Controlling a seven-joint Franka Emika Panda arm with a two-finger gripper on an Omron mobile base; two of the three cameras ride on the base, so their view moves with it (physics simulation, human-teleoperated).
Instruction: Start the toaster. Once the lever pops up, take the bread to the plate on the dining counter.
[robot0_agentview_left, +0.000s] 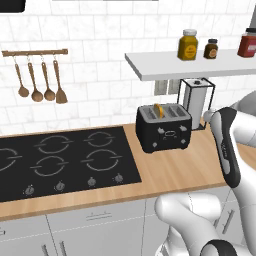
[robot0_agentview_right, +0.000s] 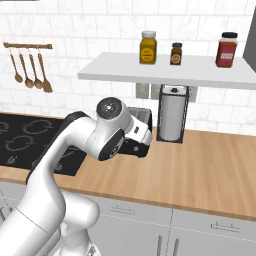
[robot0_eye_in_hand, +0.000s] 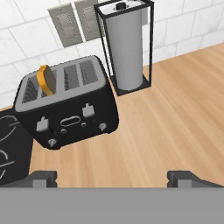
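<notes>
The toaster stands on the wooden table against the tiled wall, between the black cooktop and a paper towel roll in a black wire holder, and the bread sticks up out of one of its top slots, tilted a little. The jaws stand wide open and empty, hanging above the table in front of the toaster and well apart from it, so the start step looks not yet done. The main risk, as I judge it, is missing the small lever on the front panel: there are two levers and several silver knobs close together, and a fingertip that comes down on the wrong one, or on the panel edge, would start nothing or shove the toaster back toward the wall. A push from the side could also slide the toaster onto the cooktop. The towel holder stands just beside the toaster's far end and could be clipped by the hand on a wide approach. Overhead, a white shelf with three jars hangs above the toaster and limits how high the bread can be lifted straight up. Wooden spoons hang on the wall above the cooktop, out of the way.
</notes>
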